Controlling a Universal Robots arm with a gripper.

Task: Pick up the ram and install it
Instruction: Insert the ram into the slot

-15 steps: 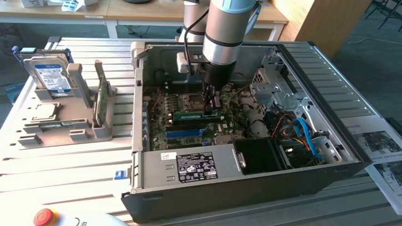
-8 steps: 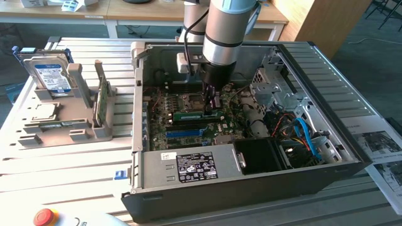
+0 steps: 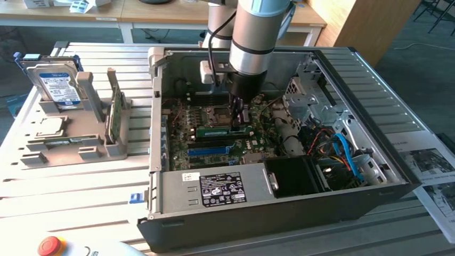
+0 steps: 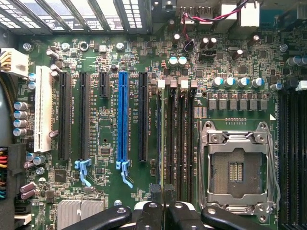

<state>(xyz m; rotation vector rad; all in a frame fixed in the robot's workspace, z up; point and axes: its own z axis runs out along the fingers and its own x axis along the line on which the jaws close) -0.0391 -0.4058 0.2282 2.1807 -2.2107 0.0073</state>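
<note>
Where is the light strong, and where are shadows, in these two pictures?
Exterior view: daylight falls bright on the slatted table; the inside of the computer case lies darker. Wrist view: the motherboard is evenly lit, the vent slats glow white, the socket's metal frame glints.

Within the computer case (image 3: 284, 216), my hand (image 3: 238, 120) holds the ram (image 3: 216, 129) over the motherboard (image 3: 186, 124); to the exterior view's left of it stands a rack (image 3: 106, 148).

exterior view: open computer case (image 3: 284, 218) mid-table | hard drive (image 3: 58, 85) upright in grey holder (image 3: 92, 106), 9 o'clock of case | red button (image 3: 50, 245), 8 o'clock | papers (image 3: 433, 160), 3 o'clock | wrist view: motherboard (image 4: 110, 52) with blue slot (image 4: 123, 115), CPU socket (image 4: 238, 165)
</note>
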